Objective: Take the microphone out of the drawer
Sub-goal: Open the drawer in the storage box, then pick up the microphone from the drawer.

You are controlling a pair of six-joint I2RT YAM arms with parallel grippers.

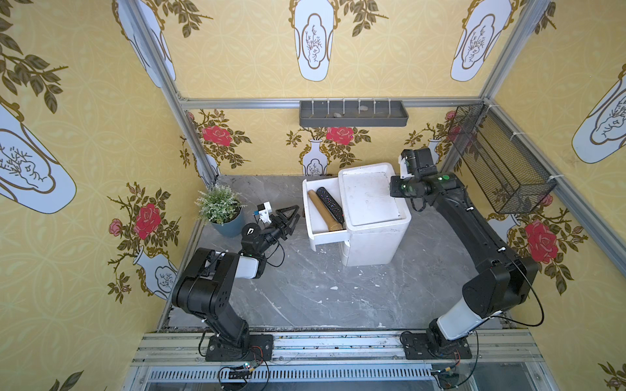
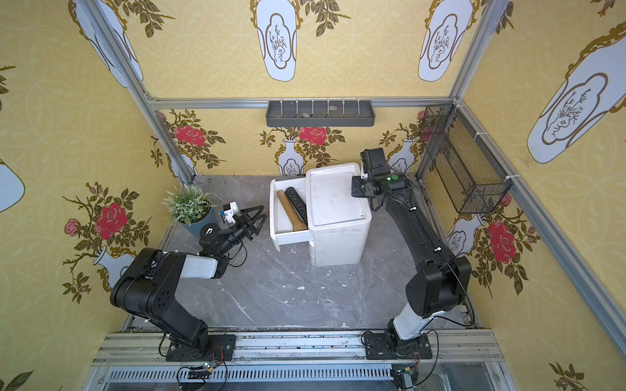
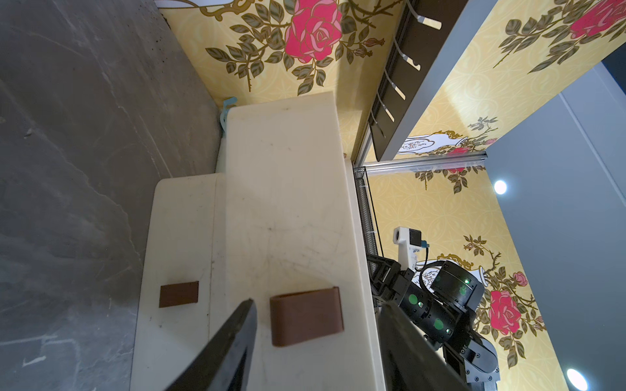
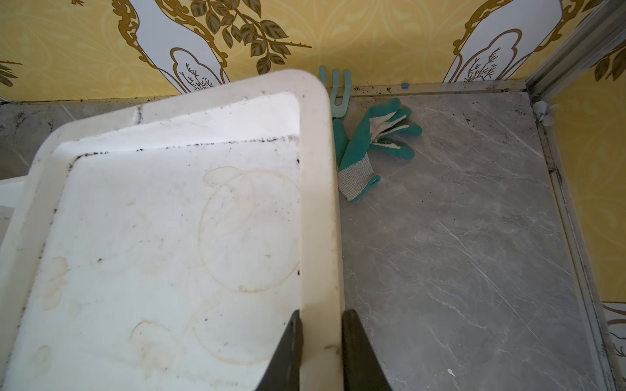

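Grey tabletop (image 1: 305, 291): plant (image 1: 219, 205) flanks left hand (image 1: 295, 215) (cabinet (image 1: 372, 203) ahead).

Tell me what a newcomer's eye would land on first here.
The loud yellow rose-and-vase wallpaper covers every wall. Then the white plastic drawer cabinet at the back of the grey marble tabletop, its top drawer pulled out with a tan stick and a black speckled bar inside. The left pincer gapes by the drawer front; the right pincer clamps the cabinet's top rim.

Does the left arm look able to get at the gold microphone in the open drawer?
Probably yes: the white drawer stands pulled out toward the left hand, whose jaws are open; nothing covers the gold tapered microphone.
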